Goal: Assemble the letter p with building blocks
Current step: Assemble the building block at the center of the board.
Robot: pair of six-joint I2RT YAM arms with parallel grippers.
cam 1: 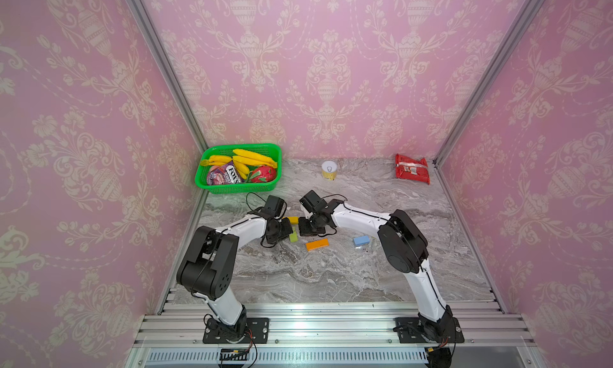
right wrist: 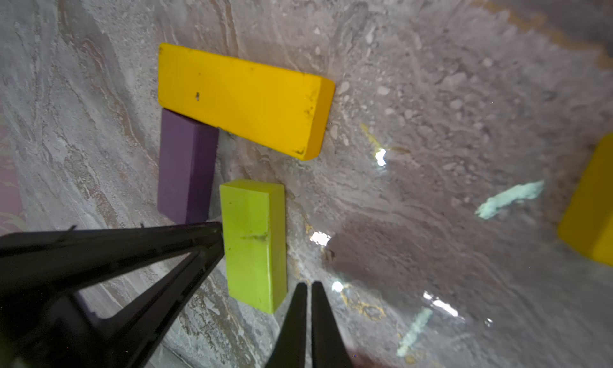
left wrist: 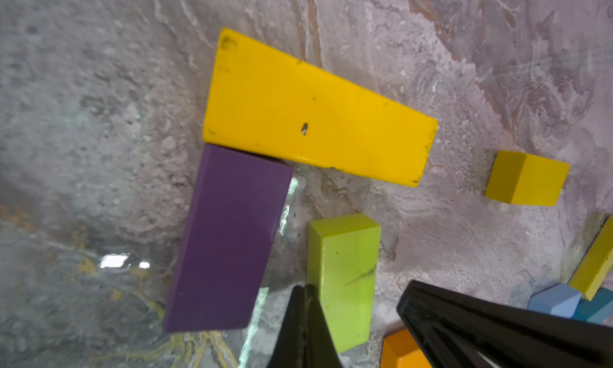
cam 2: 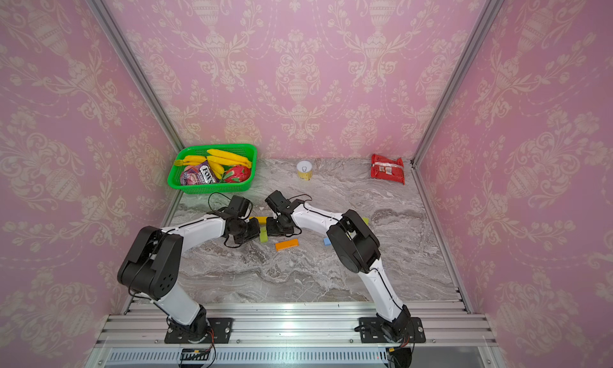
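Building blocks lie on the marble tabletop (cam 1: 331,276), between the two arms. A long yellow block (left wrist: 315,111) lies flat. A purple block (left wrist: 229,240) butts one end against the yellow block's long side, at its end, so that the two make a corner. A lime green block (left wrist: 345,276) lies parallel to the purple one on the same side of the yellow block, separated from the yellow block by a strip of bare marble.

The left gripper (left wrist: 306,291), fingers pressed together and empty, sets its tip against the lime green block's side that faces the purple block. The right gripper (right wrist: 308,288), likewise closed and empty, stands just beside the opposite side; whether it touches cannot be told.

An orange block (cam 1: 316,244) and a light blue block (cam 1: 361,240) lie apart from the yellow block, on its arm-base side.
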